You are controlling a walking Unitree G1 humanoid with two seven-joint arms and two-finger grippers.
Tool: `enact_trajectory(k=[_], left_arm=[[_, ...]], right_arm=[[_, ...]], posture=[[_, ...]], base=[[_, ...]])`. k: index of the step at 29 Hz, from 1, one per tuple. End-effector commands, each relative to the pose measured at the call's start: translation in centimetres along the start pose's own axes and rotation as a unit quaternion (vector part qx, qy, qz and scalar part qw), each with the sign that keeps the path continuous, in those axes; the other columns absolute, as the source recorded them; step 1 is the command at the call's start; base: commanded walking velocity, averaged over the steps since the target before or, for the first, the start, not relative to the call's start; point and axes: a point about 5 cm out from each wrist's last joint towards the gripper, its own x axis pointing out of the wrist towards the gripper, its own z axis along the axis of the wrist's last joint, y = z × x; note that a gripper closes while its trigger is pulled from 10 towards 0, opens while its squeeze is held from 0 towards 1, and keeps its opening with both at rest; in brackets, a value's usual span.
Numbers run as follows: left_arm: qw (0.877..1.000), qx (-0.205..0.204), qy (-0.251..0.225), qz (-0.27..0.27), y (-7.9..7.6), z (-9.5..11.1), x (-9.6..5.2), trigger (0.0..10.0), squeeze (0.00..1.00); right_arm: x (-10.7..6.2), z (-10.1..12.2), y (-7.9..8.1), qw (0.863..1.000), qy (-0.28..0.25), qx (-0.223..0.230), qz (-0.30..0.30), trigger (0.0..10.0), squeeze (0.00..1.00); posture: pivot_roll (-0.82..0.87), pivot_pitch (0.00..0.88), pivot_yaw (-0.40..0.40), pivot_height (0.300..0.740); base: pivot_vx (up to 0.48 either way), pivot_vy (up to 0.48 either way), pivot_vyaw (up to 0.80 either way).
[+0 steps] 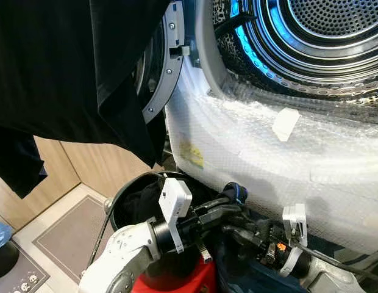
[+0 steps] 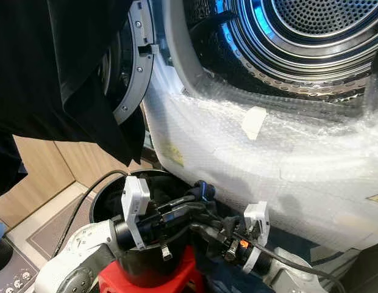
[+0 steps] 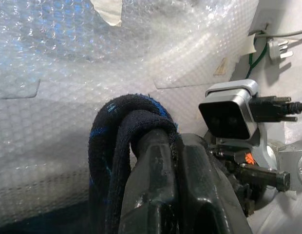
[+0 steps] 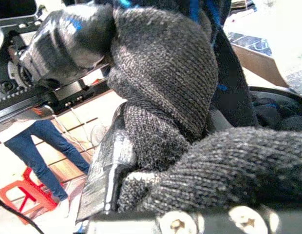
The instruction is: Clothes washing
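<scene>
Left gripper (image 1: pixel 228 204) and right gripper (image 1: pixel 235 229) both clamped on dark blue-flecked knitted sock (image 1: pixel 236 191), over round black laundry basket (image 1: pixel 125 198), below bubble-wrapped white washing machine front (image 1: pixel 250 146).

Your bot's arms are that white casing, the left arm (image 1: pixel 125 253) at about 7 o'clock in the head view and the right arm (image 1: pixel 335 278) down at 5. Each wrist carries a white camera bracket (image 1: pixel 175 204), boxy and bolted on. You've got black cables (image 2: pixel 299 262) trailing off the right wrist, plus a little orange tag (image 1: pixel 280 247) by the joint. The fingers (image 3: pixel 165 195) are glossy black, scuffed, with two silver screws (image 4: pixel 178 225) at the base.
</scene>
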Motion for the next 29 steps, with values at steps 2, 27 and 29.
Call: enact_trajectory(k=[2,27,29], left_arm=[[1.0,0.017,-0.003,-0.008,-0.3,0.8,-0.1,10.0,1.0],[0.992,0.07,0.096,-0.052,-0.2,0.0,-2.8,10.0,1.0],[0.987,0.061,0.127,-0.072,-0.5,-0.5,-3.4,10.0,1.0]], right_arm=[[-0.5,0.4,-0.7,1.0,0.0,-0.004,-0.024,0.0,0.0],[-0.9,2.1,-1.7,0.999,-0.016,-0.031,-0.027,0.0,0.0],[-0.9,2.4,-1.8,0.999,-0.012,-0.039,-0.023,0.0,0.0]], posture=[[-0.03,0.0,0.062,0.74],[-0.03,0.0,0.059,0.74],[-0.03,0.0,0.058,0.74]], base=[[0.0,0.0,0.0],[0.0,0.0,0.0],[0.0,0.0,0.0]])
